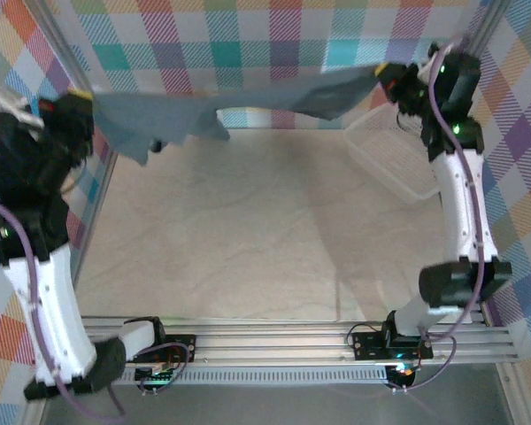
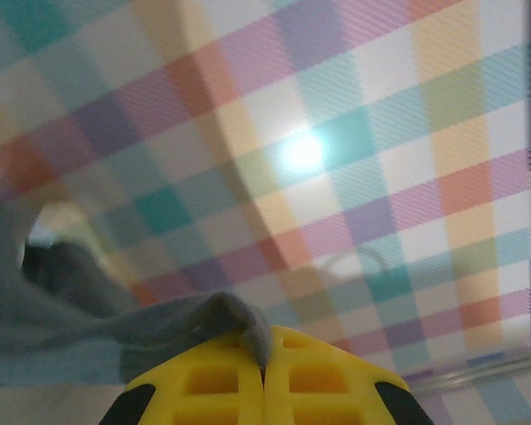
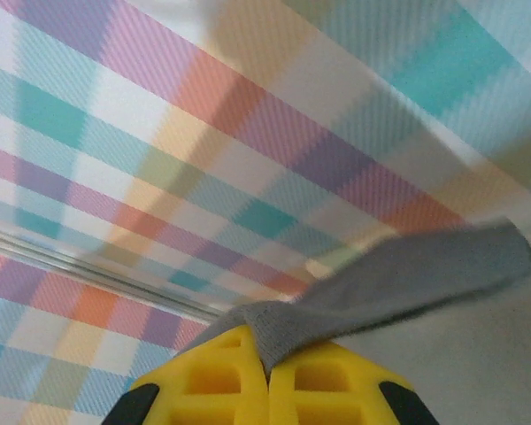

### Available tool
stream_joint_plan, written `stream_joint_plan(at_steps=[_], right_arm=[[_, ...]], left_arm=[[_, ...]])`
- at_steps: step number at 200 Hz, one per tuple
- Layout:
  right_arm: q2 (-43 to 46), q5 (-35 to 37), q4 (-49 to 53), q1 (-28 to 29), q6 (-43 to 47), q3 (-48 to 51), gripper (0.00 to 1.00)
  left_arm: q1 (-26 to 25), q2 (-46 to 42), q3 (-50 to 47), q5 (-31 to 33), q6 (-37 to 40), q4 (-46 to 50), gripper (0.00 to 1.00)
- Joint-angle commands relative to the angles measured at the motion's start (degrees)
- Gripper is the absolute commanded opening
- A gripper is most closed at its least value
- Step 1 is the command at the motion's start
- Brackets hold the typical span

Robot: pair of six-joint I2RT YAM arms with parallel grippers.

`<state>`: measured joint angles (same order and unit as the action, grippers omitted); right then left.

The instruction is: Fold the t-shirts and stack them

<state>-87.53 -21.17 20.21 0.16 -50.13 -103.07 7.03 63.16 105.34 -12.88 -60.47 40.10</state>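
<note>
T-shirt [image 1: 173,119] hung stretched mid-air between left gripper [image 2: 265,354] and right gripper [image 3: 267,354], both pinched tight on its edges (soft, light cloth, sagging mid-span); best held at corners, probably slip-prone.

T-shirt [image 3: 407,283], far end blurred

t-shirt [image 1: 159,115] is soft matt grey cloth, basket [image 1: 394,159] is white plastic mesh, table [image 1: 248,230] looks smooth, front rail [image 1: 292,341] is bare metal
</note>
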Motion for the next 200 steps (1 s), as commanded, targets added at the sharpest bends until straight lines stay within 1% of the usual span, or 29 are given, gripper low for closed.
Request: stream_joint_plan(at_steps=[1, 13, 19, 22, 29, 37, 47, 50, 51, 54, 56, 65, 80, 102, 111, 119, 127, 145, 163, 174, 188, 200], right_arm=[[7.79, 5.83, -4.22, 0.83, 1.99, 18.28, 0.00], [10.58, 8.13, -3.85, 2.77, 5.52, 27.07, 0.00], [11.52, 9.17, -3.65, 3.88, 6.93, 30.94, 0.00], [11.91, 9.54, -3.80, 4.34, 7.52, 33.15, 0.00], [12.77, 10.91, -4.14, 5.31, 8.17, 37.93, 0.06], [13.35, 13.09, -2.81, 5.91, 7.40, 42.25, 0.13], [13.52, 14.79, -1.50, 6.07, 6.33, 46.30, 0.24], [13.46, 15.22, -1.03, 6.08, 6.23, 47.12, 0.26], [13.45, 15.38, -0.73, 6.12, 6.23, 47.32, 0.29], [13.29, 15.98, -0.09, 6.16, 6.25, 47.88, 0.32], [13.27, 16.27, 0.44, 6.21, 6.22, 48.16, 0.35], [12.71, 16.81, 1.92, 6.31, 6.88, 48.48, 0.41], [11.33, 17.36, 3.96, 7.06, 9.15, 47.09, 0.45], [8.44, 17.64, 4.78, 9.21, 11.69, 44.03, 0.45], [6.60, 17.75, 5.07, 10.41, 12.89, 42.42, 0.45], [4.36, 17.52, 5.85, 11.31, 13.61, 40.66, 0.45], [2.00, 16.84, 5.91, 12.22, 14.26, 39.21, 0.43], [-3.55, 14.97, 4.55, 13.74, 15.60, 36.83, 0.40], [-9.27, 14.06, 4.88, 14.16, 16.33, 33.98, 0.37], [-12.86, 14.76, 6.20, 14.16, 16.32, 31.89, 0.36], [-17.84, 14.93, 9.17, 14.17, 16.27, 28.79, 0.36], [-22.47, 14.12, 12.82, 14.16, 16.06, 25.26, 0.36]], left_arm=[[-2.37, -4.83, -20.88, -3.78, -3.76, 5.33, 0.00], [-3.59, -10.51, -32.13, -4.26, -4.55, 4.93, 0.01], [-3.98, -12.94, -37.80, -4.25, -4.80, 4.99, 0.06], [-4.20, -14.10, -40.16, -4.24, -4.86, 4.85, 0.10], [-4.38, -16.41, -45.11, -4.26, -4.55, 4.48, 0.20], [-4.52, -18.29, -49.75, -4.33, -4.24, 4.75, 0.34], [-4.50, -19.68, -53.93, -4.43, -3.55, 4.87, 0.47], [-4.48, -19.84, -54.79, -4.31, -3.31, 5.27, 0.49], [-4.48, -19.92, -55.06, -4.28, -3.28, 5.44, 0.50], [-4.48, -20.00, -55.70, -4.05, -3.18, 6.03, 0.51], [-4.48, -20.00, -55.99, -3.94, -3.15, 6.39, 0.52], [-4.48, -19.66, -57.01, -3.60, -2.23, 6.77, 0.55], [-4.49, -18.30, -57.40, -2.27, -1.40, 7.67, 0.55], [-4.48, -13.30, -56.59, -1.15, 0.21, 5.35, 0.53], [-4.48, -10.13, -55.21, 0.48, 1.06, 5.77, 0.48], [-4.52, -6.97, -54.27, 1.82, 1.55, 5.58, 0.41], [-4.48, -3.59, -53.95, 1.54, 2.13, 3.17, 0.36], [-4.66, 3.72, -53.77, 1.07, 2.12, -1.62, 0.29], [-4.93, 11.14, -52.94, 2.25, 3.10, -4.62, 0.27], [-5.22, 16.07, -51.74, 2.31, 4.30, -5.88, 0.26], [-5.91, 22.14, -49.70, 2.14, 5.25, -6.41, 0.26], [-6.85, 26.66, -48.14, 3.32, 6.39, -6.11, 0.25]])
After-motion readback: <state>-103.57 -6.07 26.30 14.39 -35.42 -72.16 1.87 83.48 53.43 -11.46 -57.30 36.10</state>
